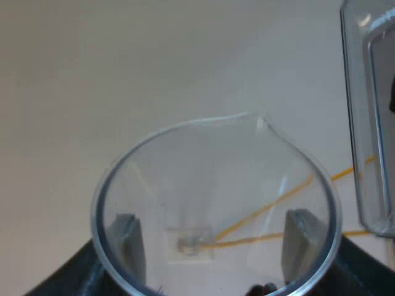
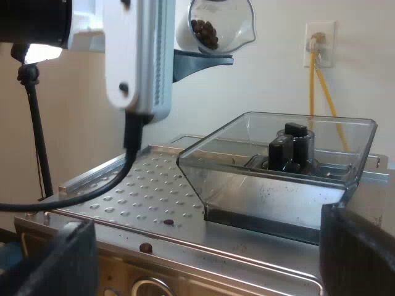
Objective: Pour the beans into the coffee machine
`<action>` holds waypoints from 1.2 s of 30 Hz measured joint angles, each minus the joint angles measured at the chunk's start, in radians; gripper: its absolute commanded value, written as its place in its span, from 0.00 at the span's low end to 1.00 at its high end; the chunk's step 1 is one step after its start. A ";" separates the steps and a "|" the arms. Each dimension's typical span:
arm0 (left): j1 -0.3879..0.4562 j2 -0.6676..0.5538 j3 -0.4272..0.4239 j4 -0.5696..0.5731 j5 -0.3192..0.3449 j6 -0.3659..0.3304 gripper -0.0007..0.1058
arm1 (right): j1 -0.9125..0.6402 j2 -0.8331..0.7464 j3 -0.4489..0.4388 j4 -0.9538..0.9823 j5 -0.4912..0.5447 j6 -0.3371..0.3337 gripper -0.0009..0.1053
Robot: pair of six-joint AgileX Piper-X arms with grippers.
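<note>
My left gripper (image 1: 213, 246) is shut on the clear measuring glass (image 1: 216, 203), with a dark finger pressed on each side. In the right wrist view the glass (image 2: 216, 24) hangs tilted high above the espresso machine's perforated steel top (image 2: 142, 191), and dark beans (image 2: 205, 34) lie inside it. The clear bean hopper (image 2: 278, 160) has no lid and shows a black grinder knob (image 2: 293, 148) in its middle. The hopper's wall (image 1: 370, 123) stands close beside the glass's rim. My right gripper (image 2: 203, 259) is open at the machine's edge, holding nothing.
Two loose beans (image 2: 168, 221) lie on the steel top near its edge. A black stand with a lamp (image 2: 34, 123) rises beside the machine. On the wall behind, a yellow cord (image 2: 324, 92) hangs from an outlet (image 2: 318, 43).
</note>
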 measured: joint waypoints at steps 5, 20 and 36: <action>0.000 0.000 0.000 0.000 0.000 0.071 0.15 | 0.000 0.000 0.000 0.000 0.000 0.000 0.75; 0.000 0.031 0.000 -0.023 0.068 0.458 0.15 | 0.000 0.000 0.000 0.002 0.000 0.000 0.75; 0.000 0.031 0.000 -0.023 0.067 0.575 0.15 | 0.000 0.000 0.000 0.002 0.000 0.000 0.75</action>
